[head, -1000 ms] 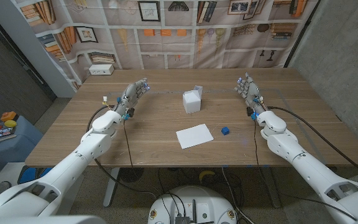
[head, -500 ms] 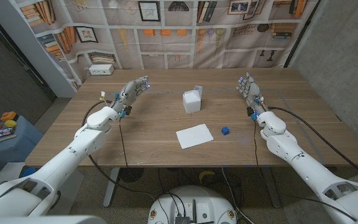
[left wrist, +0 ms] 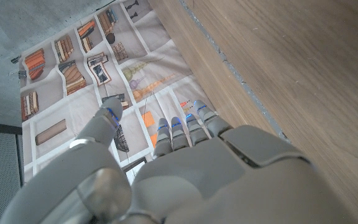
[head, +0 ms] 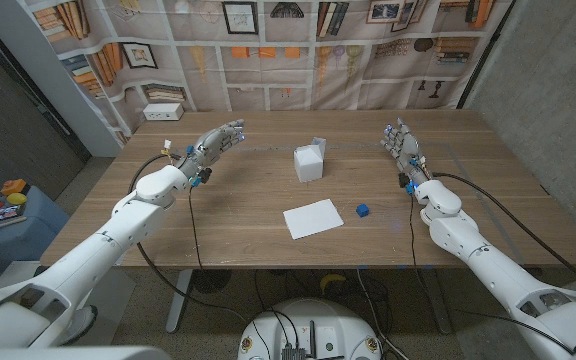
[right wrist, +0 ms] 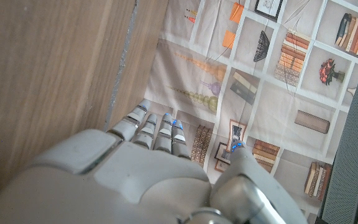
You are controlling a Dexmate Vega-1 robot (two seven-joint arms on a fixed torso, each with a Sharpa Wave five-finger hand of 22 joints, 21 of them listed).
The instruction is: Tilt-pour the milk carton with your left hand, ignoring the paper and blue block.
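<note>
The white milk carton [head: 309,162] stands upright at the middle of the wooden table [head: 228,215], its top flap raised. My left hand [head: 216,142] is raised over the table's far left, well to the left of the carton, fingers stretched out and holding nothing. In the left wrist view the left hand [left wrist: 185,168] shows its back, fingers straight, with bare table beside it. My right hand [head: 400,142] stands at the far right, fingers apart and empty; the right wrist view shows the right hand [right wrist: 148,174] from behind.
A white sheet of paper [head: 313,218] lies in front of the carton. A small blue block [head: 362,210] sits to the paper's right. A white box [head: 163,112] rests at the table's far left corner. A printed bookshelf curtain [head: 298,50] hangs behind the table.
My left arm has swung outward and its hand has shifted slightly right and further from me, toward the carton. The right hand and the objects have stayed put.
</note>
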